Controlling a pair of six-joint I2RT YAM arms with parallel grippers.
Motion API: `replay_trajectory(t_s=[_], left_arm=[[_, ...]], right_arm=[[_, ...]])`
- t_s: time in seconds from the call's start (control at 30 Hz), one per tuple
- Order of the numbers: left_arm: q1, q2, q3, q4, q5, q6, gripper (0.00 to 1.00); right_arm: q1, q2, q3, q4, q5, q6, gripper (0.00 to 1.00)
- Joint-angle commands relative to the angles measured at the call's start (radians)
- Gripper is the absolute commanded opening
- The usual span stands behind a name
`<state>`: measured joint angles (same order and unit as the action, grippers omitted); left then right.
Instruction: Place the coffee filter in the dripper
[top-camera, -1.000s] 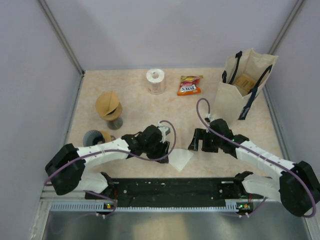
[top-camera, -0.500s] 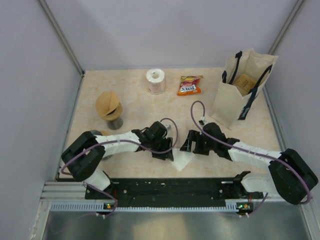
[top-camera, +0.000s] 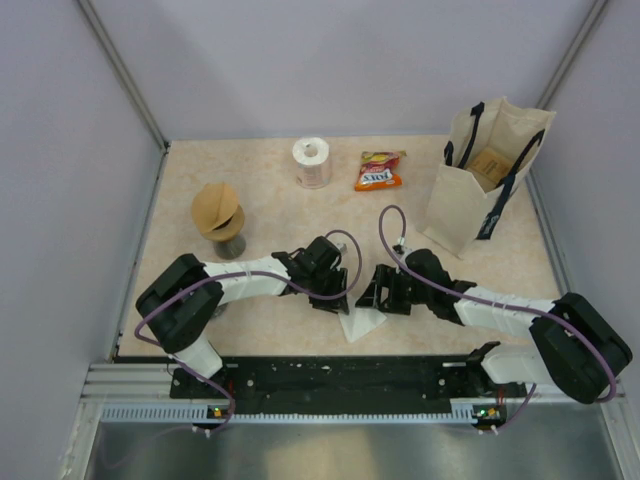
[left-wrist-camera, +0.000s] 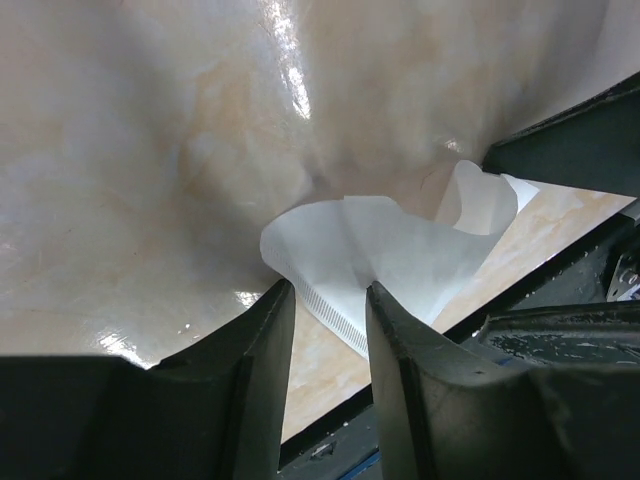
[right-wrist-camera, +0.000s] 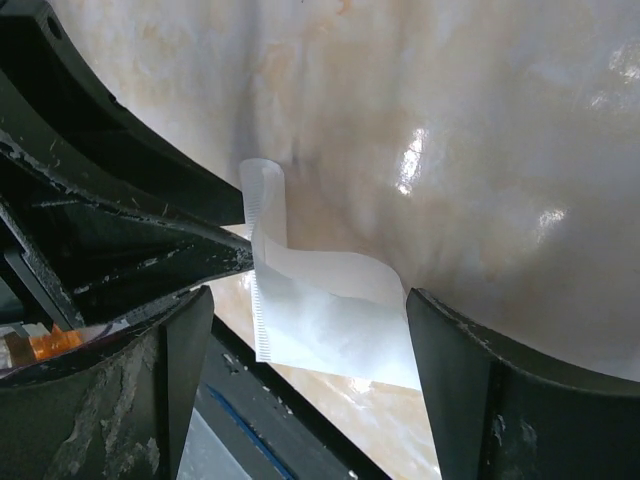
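The white paper coffee filter (top-camera: 362, 324) lies near the table's front edge, curled up and half standing. My left gripper (top-camera: 334, 298) is at its left side. In the left wrist view (left-wrist-camera: 330, 292) the jaws stand a narrow gap apart, with the filter's (left-wrist-camera: 400, 250) seamed edge just past the tips. My right gripper (top-camera: 379, 299) is at the filter's right side. In the right wrist view (right-wrist-camera: 305, 310) it is wide open, with the filter (right-wrist-camera: 330, 315) between the fingers. A dark grey dripper (top-camera: 229, 245) with a brown filter (top-camera: 216, 208) on it stands at the left.
A roll of toilet paper (top-camera: 312, 162) and a red snack packet (top-camera: 379, 171) lie at the back. A cloth bag (top-camera: 485, 180) stands at the back right. The black rail (top-camera: 350, 375) runs just in front of the filter.
Both grippers have closed in on the filter from either side. The left arm has stretched right and covers a grey ribbed object. The filter has been pushed up from flat into a curl.
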<state>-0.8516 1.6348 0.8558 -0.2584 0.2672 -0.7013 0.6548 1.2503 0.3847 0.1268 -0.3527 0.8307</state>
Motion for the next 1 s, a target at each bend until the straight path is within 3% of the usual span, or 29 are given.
replay_trajectory(t_s=[0.0,0.3,0.73,0.97], left_arm=[[0.006,0.017,0.031,0.015,-0.008,0.022,0.39],[0.011,0.025,0.026,0.001,-0.034,0.031,0.31],[0.006,0.034,0.0,0.048,0.073,0.025,0.3],[0.003,-0.021,-0.057,0.056,0.11,0.043,0.3]], right_arm=[[0.016,-0.041,0.003,0.004,-0.031,-0.039,0.78],[0.016,-0.124,0.023,-0.079,-0.1,-0.196,0.78],[0.016,-0.04,0.017,-0.03,-0.232,-0.139,0.74],[0.016,-0.025,0.002,0.005,-0.23,-0.096,0.71]])
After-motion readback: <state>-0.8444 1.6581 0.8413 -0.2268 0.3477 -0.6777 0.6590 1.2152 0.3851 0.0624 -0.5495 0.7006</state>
